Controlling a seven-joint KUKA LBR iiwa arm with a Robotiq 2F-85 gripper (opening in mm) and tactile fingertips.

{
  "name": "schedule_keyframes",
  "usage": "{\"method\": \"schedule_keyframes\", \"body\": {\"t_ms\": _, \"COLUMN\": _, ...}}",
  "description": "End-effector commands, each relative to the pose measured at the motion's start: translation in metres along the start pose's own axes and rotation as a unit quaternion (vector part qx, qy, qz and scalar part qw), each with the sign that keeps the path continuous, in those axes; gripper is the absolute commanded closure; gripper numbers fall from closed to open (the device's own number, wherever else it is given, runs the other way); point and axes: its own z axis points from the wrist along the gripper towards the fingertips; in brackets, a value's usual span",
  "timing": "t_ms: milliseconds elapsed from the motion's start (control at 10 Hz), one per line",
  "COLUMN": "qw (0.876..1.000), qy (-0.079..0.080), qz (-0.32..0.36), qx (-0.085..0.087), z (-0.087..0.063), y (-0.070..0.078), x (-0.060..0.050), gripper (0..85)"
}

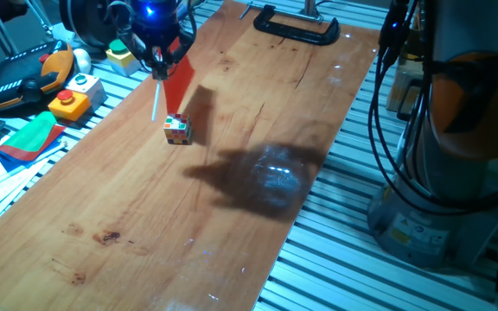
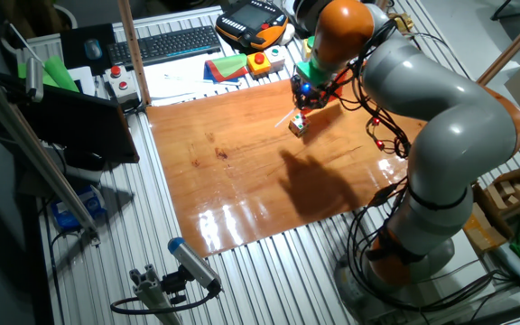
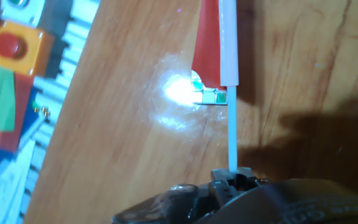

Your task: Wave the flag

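Note:
The flag (image 1: 180,82) is a small red sheet on a thin white stick, held in the air over the far left part of the wooden table (image 1: 232,216). My gripper (image 1: 157,62) is shut on the stick, and the stick's free end slants down to the left. In the hand view the stick (image 3: 231,124) runs straight out from my gripper (image 3: 232,176), with the red sheet (image 3: 207,43) at its far end. A small multicoloured cube (image 1: 177,129) lies on the wood just below the flag. The other fixed view shows my gripper (image 2: 303,93) above that cube (image 2: 298,125).
An orange button box (image 1: 69,102) and a red-and-green folded cloth (image 1: 28,138) lie left of the board. A black clamp (image 1: 296,26) grips the far edge. A keyboard (image 2: 165,43) sits beyond the board. The arm's base and cables (image 1: 413,173) stand to the right.

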Motion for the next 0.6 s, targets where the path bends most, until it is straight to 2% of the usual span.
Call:
{"method": "schedule_keyframes", "body": {"t_ms": 0, "qw": 0.854, "qy": -0.073, "qz": 0.515, "qx": 0.001, "z": 0.0, "y": -0.0001, "x": -0.0004, "gripper": 84.3}}
{"method": "schedule_keyframes", "body": {"t_ms": 300, "qw": 0.855, "qy": -0.077, "qz": 0.513, "qx": 0.001, "z": 0.0004, "y": -0.0006, "x": -0.0032, "gripper": 84.3}}
{"method": "schedule_keyframes", "body": {"t_ms": 500, "qw": 0.856, "qy": -0.078, "qz": 0.511, "qx": 0.007, "z": 0.0001, "y": -0.0012, "x": -0.0047, "gripper": 84.3}}
